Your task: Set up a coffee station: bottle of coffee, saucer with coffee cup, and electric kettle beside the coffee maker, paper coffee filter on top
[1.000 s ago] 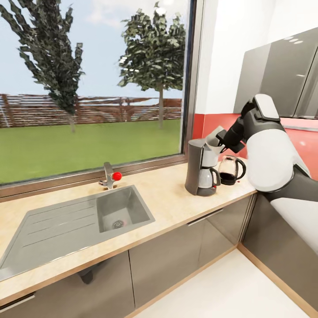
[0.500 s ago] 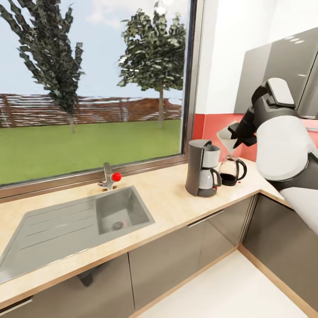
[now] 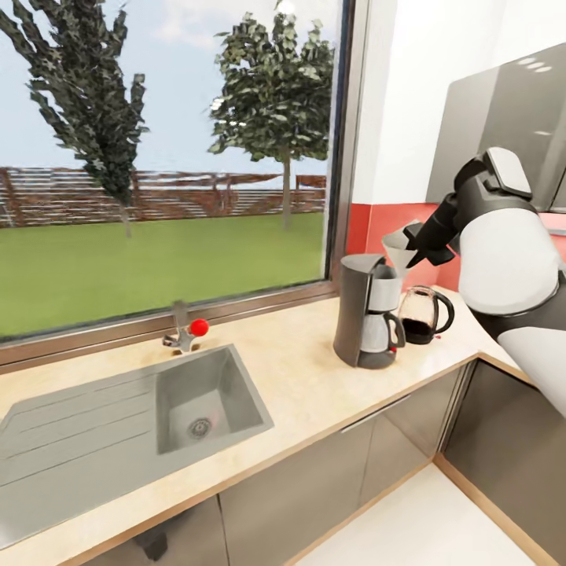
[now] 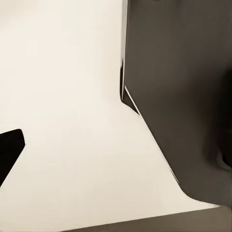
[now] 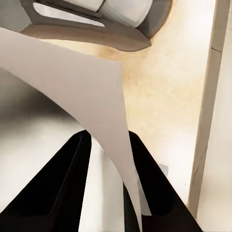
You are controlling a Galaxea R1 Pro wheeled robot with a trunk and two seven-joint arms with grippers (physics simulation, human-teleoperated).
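The right hand (image 3: 418,250) gripped a paper coffee filter (image 3: 399,244) just above the coffee maker (image 3: 367,312) on the tabletop (image 3: 306,385), cone mouth tilted upward, kettle (image 3: 424,315) beside; the left hand's state could not be told.

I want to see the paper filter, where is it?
In the head view, the paper filter is at the right, pinched in the right gripper, just above the coffee maker and the kettle.

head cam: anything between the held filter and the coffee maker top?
Nothing: in the head view the paper filter, pinched in the right gripper, hangs just above the coffee maker with bare space between.
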